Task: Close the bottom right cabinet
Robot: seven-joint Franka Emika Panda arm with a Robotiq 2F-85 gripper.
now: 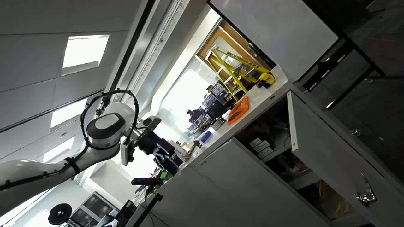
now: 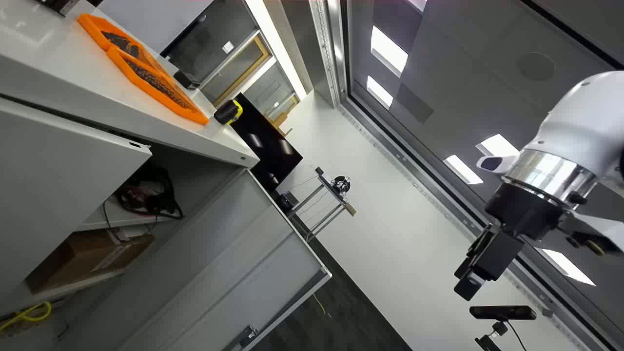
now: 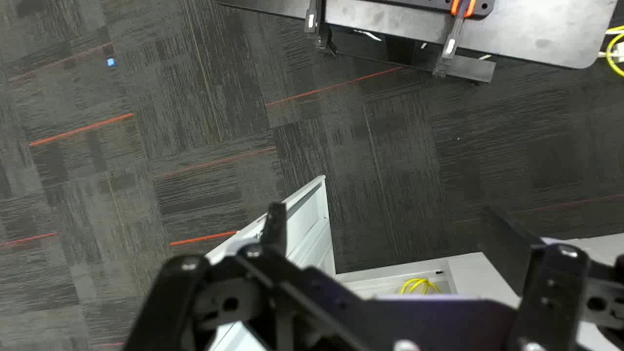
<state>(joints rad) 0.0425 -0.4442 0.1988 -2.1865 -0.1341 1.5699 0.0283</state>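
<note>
The bottom right cabinet is light grey. Its flat door (image 1: 328,135) stands open in both exterior views; the door's inner side (image 2: 243,263) also shows in an exterior view. A small silver handle (image 1: 367,194) is on the door's outer face. Shelves inside hold boxes and cables. In the wrist view the open door (image 3: 309,222) stands left of the cabinet opening, partly hidden behind the left finger. My gripper (image 3: 385,212) is open with nothing between its fingers. In both exterior views the gripper (image 1: 170,162) (image 2: 470,282) is raised away from the door and not touching it.
A closed door (image 1: 240,186) is beside the opening. On the white countertop lie an orange tray (image 1: 239,110) and a yellow tape measure (image 1: 267,78). A yellow cable (image 3: 419,285) lies in the cabinet. A black camera (image 2: 502,312) on a mount is near the arm. A black table (image 3: 390,19) stands across the floor.
</note>
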